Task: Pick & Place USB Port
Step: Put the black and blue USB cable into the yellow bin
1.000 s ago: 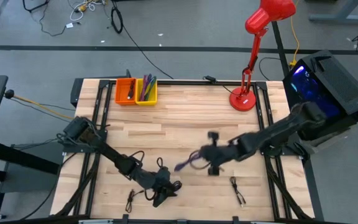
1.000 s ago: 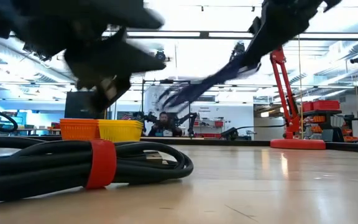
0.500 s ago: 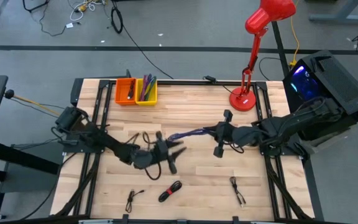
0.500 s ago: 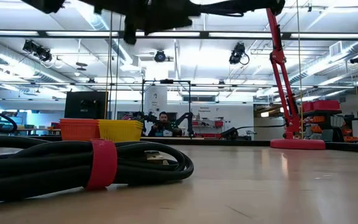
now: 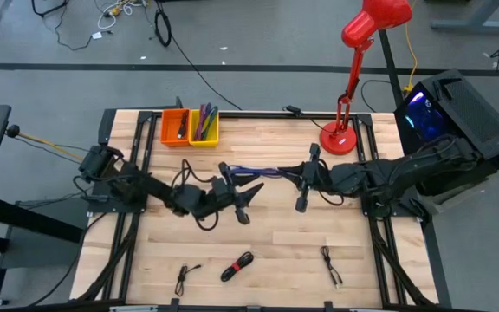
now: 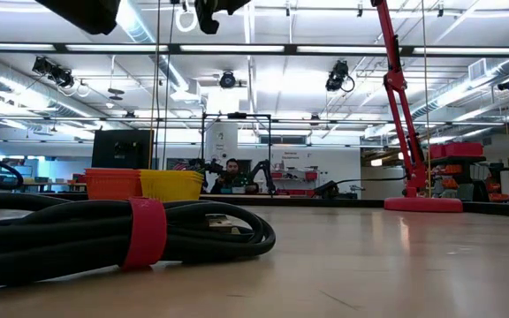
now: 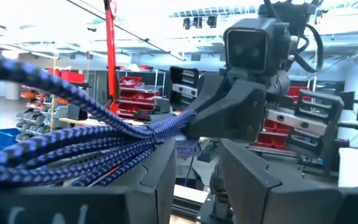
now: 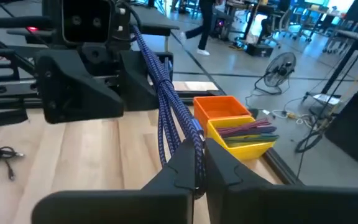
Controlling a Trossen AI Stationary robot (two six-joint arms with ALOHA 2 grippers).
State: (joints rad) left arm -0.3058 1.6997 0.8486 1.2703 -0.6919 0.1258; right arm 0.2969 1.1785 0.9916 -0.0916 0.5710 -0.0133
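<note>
A: How are the two arms posed?

B: Both reach in high over the middle of the wooden counter (image 5: 275, 234) and face each other. The left tool (image 5: 243, 196) points toward the right tool (image 5: 302, 180), and a blue braided cable (image 5: 262, 172) spans the gap between them, lifted clear of the wood.

A: Is the right tool gripping it?

B: Yes. Its two dark fingers (image 8: 185, 168) are pressed together with the cable (image 8: 178, 118) pinched between them, the strands running straight ahead from the tips toward the other arm.

A: And the left tool?

B: Its fingers (image 7: 160, 177) stand partly spread, and the cable bundle (image 7: 92, 146) passes just beside and above them. Whether they actually clamp it, I cannot tell.

A: What does the cable look like?

B: Woven, rope-like, blue with dark flecks, several strands lying side by side.

A: Anything else lying around?

B: A coil of smooth black cable with a red strap (image 5: 236, 267) lies on the counter, nearer the front edge than both tools. Two thin black leads (image 5: 184, 278) (image 5: 331, 264) lie off to either side of it. Beyond the left tool stand an orange bin (image 5: 175, 126) and a yellow bin (image 5: 204, 126) of plastic, touching, and beyond the right tool stands a glossy red desk lamp (image 5: 353, 78).
</note>
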